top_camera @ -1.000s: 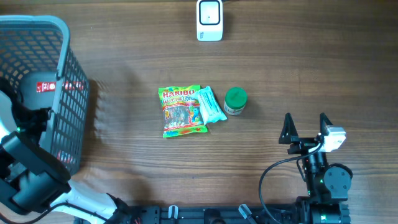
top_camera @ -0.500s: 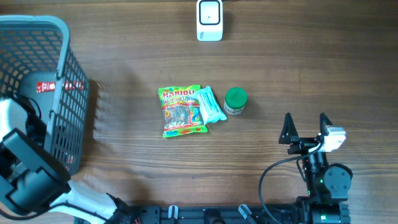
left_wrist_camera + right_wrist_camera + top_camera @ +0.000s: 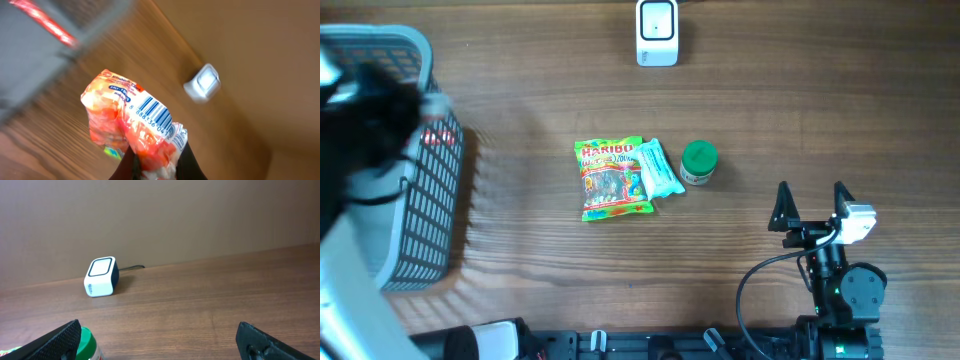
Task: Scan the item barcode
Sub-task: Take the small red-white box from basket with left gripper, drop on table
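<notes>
My left gripper (image 3: 156, 161) is shut on the lower end of an orange-red crinkly packet (image 3: 125, 117), held up in the air. The packet's white label with its barcode (image 3: 153, 111) faces the left wrist camera. The white scanner (image 3: 202, 83) stands beyond it on the table; overhead it sits at the far edge (image 3: 657, 32). In the overhead view my left arm (image 3: 365, 130) is a dark blur over the basket, and the packet is hidden there. My right gripper (image 3: 812, 205) stands open at the front right, nothing between its fingers.
A grey wire basket (image 3: 415, 200) stands at the left edge. Mid-table lie a Haribo bag (image 3: 612, 178), a teal packet (image 3: 660, 170) and a green-lidded jar (image 3: 698, 162). The jar's lid (image 3: 87, 342) shows by my right gripper's left finger.
My left gripper went from open to shut on the packet, and the arm swung up and away from the basket's near end. The right arm has not moved.
</notes>
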Motion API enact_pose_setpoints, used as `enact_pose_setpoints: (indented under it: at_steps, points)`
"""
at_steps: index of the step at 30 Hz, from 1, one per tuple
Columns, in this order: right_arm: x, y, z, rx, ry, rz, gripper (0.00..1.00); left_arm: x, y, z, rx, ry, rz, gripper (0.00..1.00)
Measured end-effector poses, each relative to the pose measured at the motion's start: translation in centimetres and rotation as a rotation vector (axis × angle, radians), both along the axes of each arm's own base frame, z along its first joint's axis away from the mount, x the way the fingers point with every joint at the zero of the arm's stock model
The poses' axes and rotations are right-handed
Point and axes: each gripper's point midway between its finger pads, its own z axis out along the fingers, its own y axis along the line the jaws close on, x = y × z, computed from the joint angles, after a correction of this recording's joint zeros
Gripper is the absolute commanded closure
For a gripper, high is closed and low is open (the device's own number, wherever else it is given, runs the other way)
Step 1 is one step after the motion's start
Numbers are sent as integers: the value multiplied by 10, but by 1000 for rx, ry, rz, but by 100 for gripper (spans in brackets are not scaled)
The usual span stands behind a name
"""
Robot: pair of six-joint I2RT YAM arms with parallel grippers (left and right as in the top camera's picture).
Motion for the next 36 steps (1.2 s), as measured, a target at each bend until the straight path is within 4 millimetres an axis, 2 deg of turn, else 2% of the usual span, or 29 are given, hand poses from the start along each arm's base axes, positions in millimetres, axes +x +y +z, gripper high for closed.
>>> enact_pose_setpoints:
  at_steps: [2,4,7,8,10,11,13,15,17,19,20,21,23,24,26,28,29,30,31,33,34,36]
  points:
    - [0,0,0,0,-1,0,0,8,-60,-17,35,60,-194,96]
    - [0,0,0,0,0,0,0,9,-111,-60,70,207,-308,96]
    - [0,0,0,0,0,0,0,11,-157,-127,122,371,-363,96]
    - [0,0,0,0,0,0,0,4,-181,-166,143,447,-392,96]
    - [0,0,0,0,0,0,0,1,-208,-203,128,466,-413,96]
    - [0,0,0,0,-1,0,0,-4,-230,-230,95,471,-447,96]
    - [0,0,0,0,-1,0,0,-25,-264,-275,40,504,-529,96]
    - [0,0,0,0,-2,0,0,-47,-283,-311,7,532,-568,96]
    - [0,0,0,0,-1,0,0,-63,-292,-340,-14,541,-594,96]
    - [0,0,0,0,-2,0,0,-72,-291,-359,-22,554,-594,96]
    - [0,0,0,0,-1,0,0,-75,-288,-370,-23,560,-586,88]
    - [0,0,0,0,-1,0,0,-79,-284,-377,-15,575,-578,72]
    - [0,0,0,0,-2,0,0,-80,-282,-383,1,583,-588,20]
    - [0,0,0,0,-1,0,0,-80,-282,-383,8,580,-600,1]
    - [0,0,0,0,-1,0,0,-82,-278,-379,40,602,-618,0]
    - [0,0,0,0,-1,0,0,-77,-278,-361,81,602,-631,0]
    - [0,0,0,0,0,0,0,-69,-277,-340,124,587,-630,0]
    - [0,0,0,0,-1,0,0,-50,-285,-306,144,503,-637,0]
    - [0,0,0,0,0,0,0,-44,-281,-286,178,478,-628,0]
    - [0,0,0,0,-1,0,0,-17,-262,-221,288,361,-557,0]
    - [0,0,0,0,0,0,0,-4,-249,-194,316,295,-507,0]
    - [0,0,0,0,0,0,0,26,-199,-138,383,185,-335,0]
